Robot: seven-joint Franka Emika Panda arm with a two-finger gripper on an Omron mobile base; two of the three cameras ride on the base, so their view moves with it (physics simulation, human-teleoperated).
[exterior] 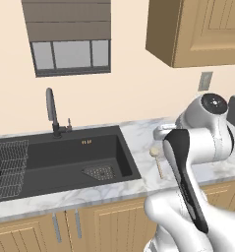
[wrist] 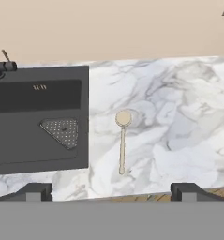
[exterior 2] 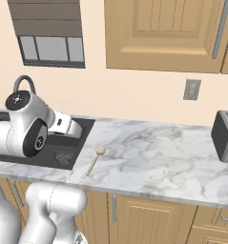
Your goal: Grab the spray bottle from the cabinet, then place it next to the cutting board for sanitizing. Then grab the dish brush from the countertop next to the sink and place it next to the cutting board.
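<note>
Left base view, left to right: a wire rack [exterior: 8,167] sits in the left end of the matte-black sink [exterior: 65,160], a tall dark faucet [exterior: 52,112] rises behind the basin below a window [exterior: 70,53], and a triangular drain grate [exterior: 99,172] lies on the basin floor; to the right of the sink, on the white marble countertop [exterior: 138,140], the dish brush [exterior: 156,158] lies flat with its round head toward the wall and its thin handle pointing toward the counter's front edge, just left of the white arm; the light-wood cabinet [exterior: 202,29] hangs above with its doors closed. Right base view: the brush lies just beside the sink's right rim, apart from it, with bare marble stretching right to a grey toaster [exterior 2: 226,136] and a wall outlet [exterior 2: 191,89] above. Hand view: the sink occupies the left, the brush lies at centre on the marble, and the gripper [wrist: 111,191] hangs above the counter's front edge with its two dark tips set wide apart, holding nothing, the brush handle's near end lying between them and farther toward the wall
</note>
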